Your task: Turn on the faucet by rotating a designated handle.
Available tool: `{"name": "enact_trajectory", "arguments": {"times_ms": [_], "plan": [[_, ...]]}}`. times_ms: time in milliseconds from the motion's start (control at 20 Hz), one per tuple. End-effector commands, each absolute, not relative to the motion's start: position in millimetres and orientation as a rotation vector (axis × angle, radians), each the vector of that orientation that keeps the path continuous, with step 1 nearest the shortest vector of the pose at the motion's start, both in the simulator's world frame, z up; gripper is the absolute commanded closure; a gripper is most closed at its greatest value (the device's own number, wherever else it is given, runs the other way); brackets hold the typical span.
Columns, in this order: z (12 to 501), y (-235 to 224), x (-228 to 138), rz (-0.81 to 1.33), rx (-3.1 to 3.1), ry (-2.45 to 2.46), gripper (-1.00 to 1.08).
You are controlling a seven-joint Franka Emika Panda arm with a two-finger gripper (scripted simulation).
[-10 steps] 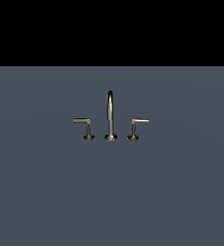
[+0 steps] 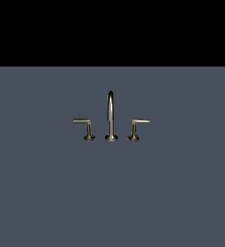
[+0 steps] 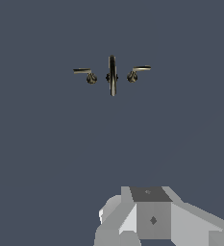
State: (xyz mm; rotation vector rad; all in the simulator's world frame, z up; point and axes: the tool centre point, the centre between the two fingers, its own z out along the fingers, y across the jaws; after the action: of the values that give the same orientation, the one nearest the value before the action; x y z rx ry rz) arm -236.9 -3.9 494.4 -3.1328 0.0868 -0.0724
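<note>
Plainly, gripper (image 3: 152,218): jaws hidden — cannot tell.
Handle (image 2: 135,128): well apart — untouched.
Risk: twin lever (image 2: 86,128) or spout (image 2: 111,116) struck instead.

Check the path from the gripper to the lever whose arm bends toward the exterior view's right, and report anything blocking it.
Nothing visible blocks it. In the wrist view only bare gray surface lies between the gripper and the handle. The spout and the other lever sit off to one side of it.
</note>
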Motion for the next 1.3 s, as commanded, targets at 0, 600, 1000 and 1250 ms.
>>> {"name": "enact_trajectory", "arguments": {"times_ms": [0, 600, 1000, 1250], "plan": [[487.4, -1.5, -231.2, -0.071, -3.131, 0.127, 1.08], [423.5, 13.9, -174.8, -0.06, -3.092, 0.503, 1.08], [368.4, 16.4, -124.1, -0.051, -3.023, 0.819, 1.08], [334.3, 12.7, -92.8, -0.045, -2.965, 1.01, 1.08]]}}
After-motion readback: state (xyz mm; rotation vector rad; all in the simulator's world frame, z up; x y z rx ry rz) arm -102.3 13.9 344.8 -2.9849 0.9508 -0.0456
